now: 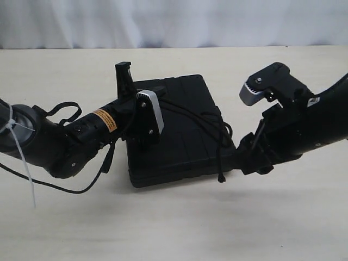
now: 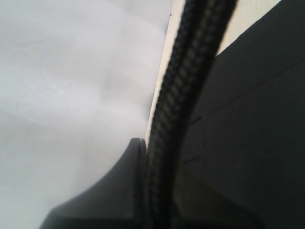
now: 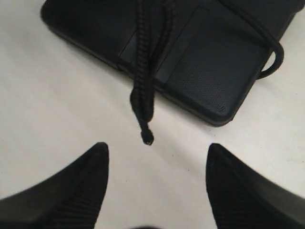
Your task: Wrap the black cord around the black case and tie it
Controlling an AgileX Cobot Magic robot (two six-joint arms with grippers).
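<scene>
I judged cord [image 3: 143, 71] looped over case [image 3: 205, 67], tie unfinished; my left hand [image 1: 124, 76] clamped cord; right hand [image 3: 157, 148] stood spread apart.

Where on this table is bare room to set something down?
Bare: the wide near strip of beige table before the flat black plastic case; the far strip between case and white backdrop. Crowded: the case's sides, where the left arm and right arm lie, and its top, crossed by the black braided cord.
</scene>
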